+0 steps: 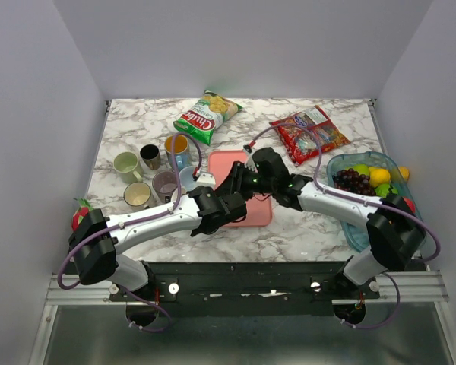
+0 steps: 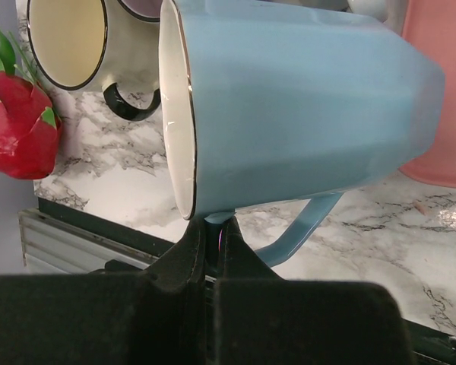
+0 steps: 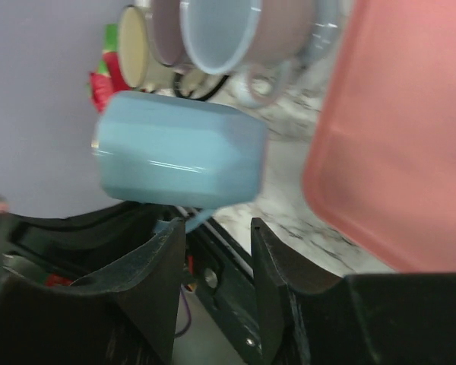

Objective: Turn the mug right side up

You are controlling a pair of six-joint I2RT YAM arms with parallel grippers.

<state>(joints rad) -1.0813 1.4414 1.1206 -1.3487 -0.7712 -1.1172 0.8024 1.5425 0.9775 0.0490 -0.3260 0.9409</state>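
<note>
Right now the blue mug (image 2: pixel 304 114) lies on its side in the air, low over the desk (image 2: pixel 121 167), and the left end effector (image 2: pixel 215 228) has it: closed tight on the handle, at its end near the rim, both fingers outside the mouth. Its long axis runs about level, with the mouth toward the cream mug (image 2: pixel 64 38), the base toward the pink tray (image 2: pixel 441 76) and the handle hanging underneath. The right end effector (image 3: pixel 216 236) sits just across from it, jaws moderately apart and holding nothing, with the mug's side straight ahead. To my eye the left wrist is the one that matters: a roll that swings the mouth upward would stand it upright.
</note>
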